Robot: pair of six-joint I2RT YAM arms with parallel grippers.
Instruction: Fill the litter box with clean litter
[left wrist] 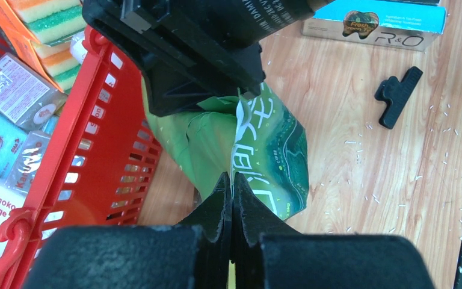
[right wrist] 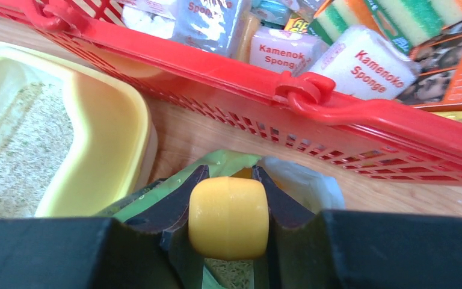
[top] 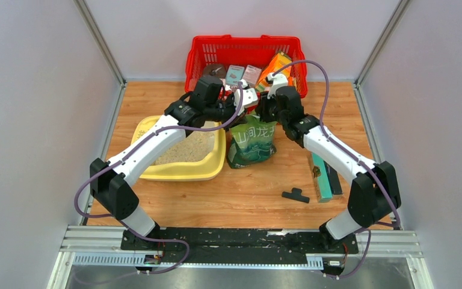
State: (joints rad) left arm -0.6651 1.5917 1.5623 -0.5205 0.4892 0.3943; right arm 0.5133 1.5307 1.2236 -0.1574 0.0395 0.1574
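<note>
The pale-yellow litter box (top: 180, 170) lies at the left of the table, with beige clean litter (top: 187, 150) inside; both also show in the right wrist view, the litter box (right wrist: 105, 132) and the litter (right wrist: 18, 162). The green bag (top: 251, 143) stands upright just right of the box. My left gripper (left wrist: 231, 183) is shut on the bag's top edge (left wrist: 264, 150). My right gripper (right wrist: 228, 180) is shut on the yellow scoop handle (right wrist: 228, 215), held down in the bag's open mouth. Litter (right wrist: 231, 272) shows inside the bag below the handle.
A red mesh basket (top: 245, 47) of sponges and packets stands right behind the bag and both grippers. A black clip (top: 295, 194) and a teal box (top: 323, 177) lie on the table to the right. Grains are scattered on the wood.
</note>
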